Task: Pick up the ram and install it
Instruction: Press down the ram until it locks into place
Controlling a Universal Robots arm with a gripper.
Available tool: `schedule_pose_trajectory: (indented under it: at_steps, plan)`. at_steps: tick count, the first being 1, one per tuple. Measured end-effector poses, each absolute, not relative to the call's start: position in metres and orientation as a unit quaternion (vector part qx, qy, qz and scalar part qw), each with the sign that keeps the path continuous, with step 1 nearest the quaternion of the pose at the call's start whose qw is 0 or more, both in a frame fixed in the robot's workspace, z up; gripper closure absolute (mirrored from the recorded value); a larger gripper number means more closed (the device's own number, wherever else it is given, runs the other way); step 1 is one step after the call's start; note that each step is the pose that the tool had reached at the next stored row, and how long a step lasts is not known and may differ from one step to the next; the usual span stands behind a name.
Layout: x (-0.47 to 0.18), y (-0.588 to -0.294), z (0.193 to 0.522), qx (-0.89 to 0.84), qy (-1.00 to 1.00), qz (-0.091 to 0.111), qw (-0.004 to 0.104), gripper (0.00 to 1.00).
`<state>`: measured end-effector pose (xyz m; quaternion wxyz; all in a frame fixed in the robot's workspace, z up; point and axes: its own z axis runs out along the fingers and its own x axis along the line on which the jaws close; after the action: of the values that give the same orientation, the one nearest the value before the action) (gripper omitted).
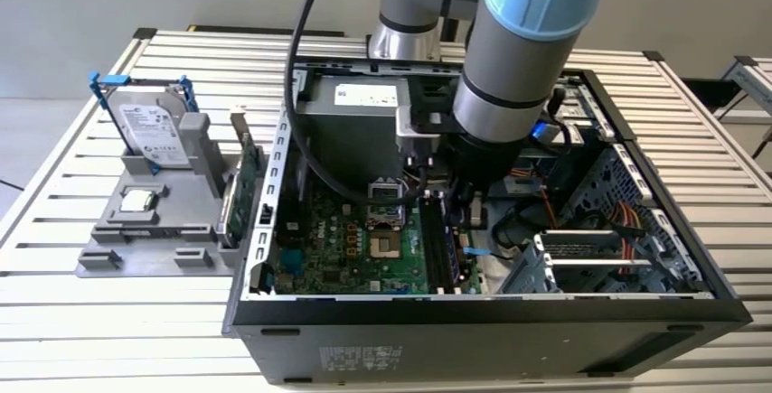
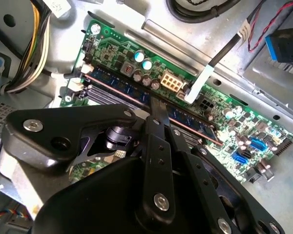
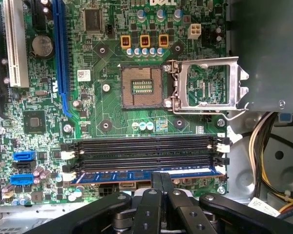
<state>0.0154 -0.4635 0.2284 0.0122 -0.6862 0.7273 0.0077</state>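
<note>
The ram (image 3: 117, 175), a long thin stick with blue-looking chips, stands in the outermost memory slot of the green motherboard (image 3: 102, 109); in the second wrist view the ram (image 2: 115, 87) runs slantwise along the board's edge. My gripper (image 3: 161, 177) is shut, its two black fingers pressed together side by side along the stick's length. Their tips meet the ram's upper edge near its middle, as the gripper (image 2: 158, 108) also shows in the second wrist view. In the exterior view the arm (image 1: 513, 68) reaches down into the open computer case (image 1: 483, 307).
Three black memory slots (image 3: 141, 146) lie beside the ram. An open processor socket (image 3: 141, 87) and its raised metal frame (image 3: 207, 85) sit beyond them. Cable bundles (image 3: 263, 146) hang near the slot ends. Outside the case, a grey holder (image 1: 121, 253) carries a hard drive (image 1: 155, 131) and a green card (image 1: 248, 190).
</note>
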Motion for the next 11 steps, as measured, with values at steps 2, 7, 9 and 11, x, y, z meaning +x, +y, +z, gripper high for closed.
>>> schedule_pose_trajectory:
  at_steps: [2, 7, 9, 11]
  plan:
    - [0.016, -0.464, 0.227, -0.686, 0.727, 0.008, 0.012, 1.00]
    - [0.015, -0.464, 0.222, -0.686, 0.727, 0.008, 0.013, 1.00]
    - [0.015, -0.464, 0.219, -0.686, 0.727, 0.009, 0.013, 1.00]
    - [0.016, -0.463, 0.218, -0.686, 0.727, 0.009, 0.013, 1.00]
